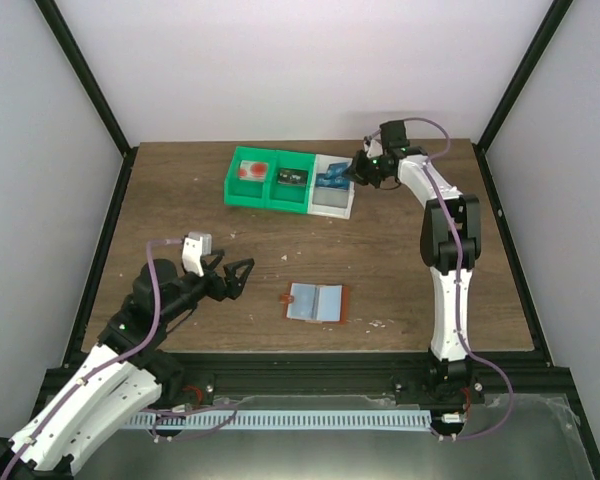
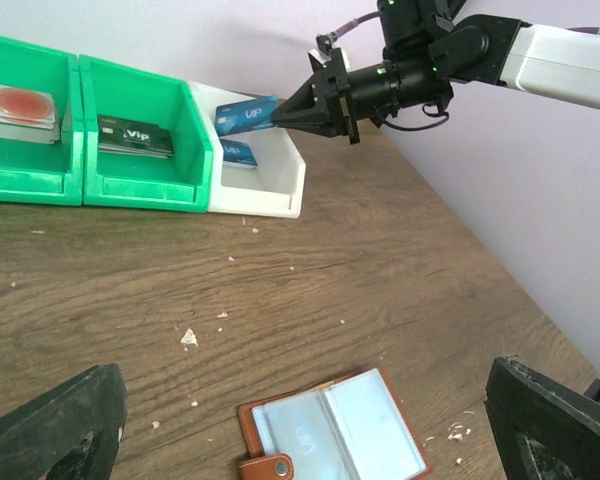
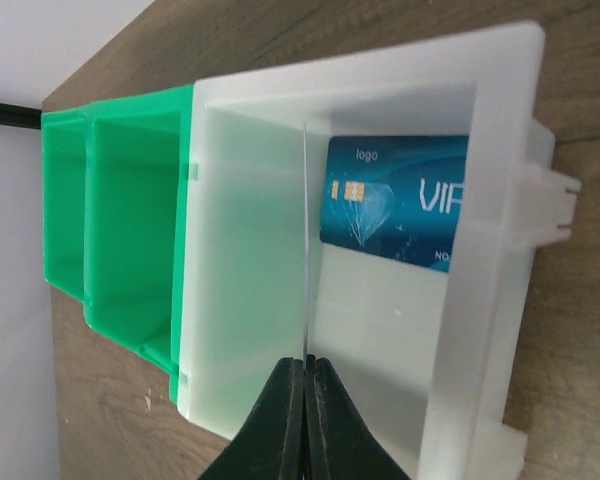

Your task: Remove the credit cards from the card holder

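Two spread left fingers are hovering high over the brown wood-grain worktop, gripping nothing. Just ahead of them, the card holder is lying open and flat. It is showing an orange-brown leathery rim, a snap tab and two pale grey-blue glossy panels. Faint print is showing through its left panel, so I am guessing one card may be left inside, though I cannot tell for sure.

Well beyond those fingers, the right fingers are pressed together, pinching a thin, stiff blue card by its edge. They are holding it over the white bin. Under the right fingertips, a second blue card is lying flat in that smooth, translucent plastic bin. To the side of the right fingers, the green bins are holding a dark card and a red-and-white card.

I am judging the job mostly done, with this card to drop and the holder to check.
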`<act>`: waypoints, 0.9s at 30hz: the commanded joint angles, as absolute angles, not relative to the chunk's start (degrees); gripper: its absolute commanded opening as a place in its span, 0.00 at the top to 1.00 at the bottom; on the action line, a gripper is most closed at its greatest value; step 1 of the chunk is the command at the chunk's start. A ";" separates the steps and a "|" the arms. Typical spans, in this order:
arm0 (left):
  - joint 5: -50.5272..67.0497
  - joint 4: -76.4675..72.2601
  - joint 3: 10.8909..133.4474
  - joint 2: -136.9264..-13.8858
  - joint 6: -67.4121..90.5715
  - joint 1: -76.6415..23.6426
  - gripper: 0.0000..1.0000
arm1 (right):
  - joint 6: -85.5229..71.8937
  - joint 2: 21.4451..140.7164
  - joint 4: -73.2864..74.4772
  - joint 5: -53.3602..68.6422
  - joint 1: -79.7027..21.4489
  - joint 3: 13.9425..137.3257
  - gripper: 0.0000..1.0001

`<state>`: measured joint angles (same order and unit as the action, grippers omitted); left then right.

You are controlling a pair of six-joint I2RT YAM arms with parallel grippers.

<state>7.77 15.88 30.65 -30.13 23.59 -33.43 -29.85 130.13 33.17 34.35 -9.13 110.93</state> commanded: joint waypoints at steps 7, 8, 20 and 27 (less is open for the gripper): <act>7.93 15.12 29.91 -29.37 22.76 -33.65 0.00 | -32.13 134.45 33.18 37.23 -8.79 115.91 0.99; 7.92 15.12 29.96 -29.36 22.76 -33.66 0.00 | -32.30 134.61 32.88 37.26 -8.79 115.97 0.99; 7.91 14.85 29.79 -29.49 22.76 -33.64 0.00 | -33.86 135.92 29.79 36.37 -8.79 116.52 0.98; 7.99 14.94 29.79 -29.54 22.76 -33.62 0.00 | -36.64 136.38 26.62 36.63 -8.79 116.31 0.96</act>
